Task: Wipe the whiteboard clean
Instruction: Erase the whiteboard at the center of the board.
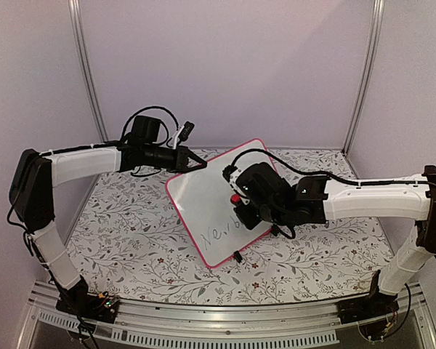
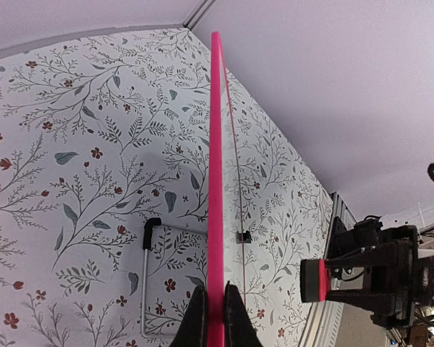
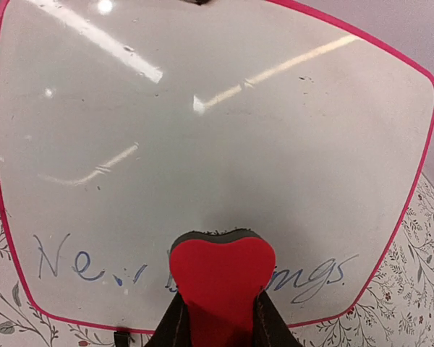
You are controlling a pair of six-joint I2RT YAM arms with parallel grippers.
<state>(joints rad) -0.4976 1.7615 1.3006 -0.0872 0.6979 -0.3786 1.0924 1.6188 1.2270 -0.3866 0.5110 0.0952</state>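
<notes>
The whiteboard (image 1: 203,196), white with a pink-red rim, stands tilted on the floral table. Dark handwriting (image 1: 224,231) runs along its lower part. My left gripper (image 1: 194,164) is shut on the board's upper edge. In the left wrist view its fingers (image 2: 215,300) pinch the pink rim (image 2: 216,144) edge-on. My right gripper (image 1: 241,211) is shut on a red eraser block (image 1: 236,199) with a dark felt face. In the right wrist view the eraser (image 3: 220,271) is held off the board (image 3: 202,123) in front of the middle of the writing (image 3: 65,262), hiding some letters.
A floral cloth (image 1: 123,225) covers the table. A black clip foot (image 1: 236,256) sits on the board's lower rim. A thin metal rod with a black cap (image 2: 146,275) lies behind the board. Lilac walls enclose the table and an aluminium rail (image 1: 225,320) runs along the near edge.
</notes>
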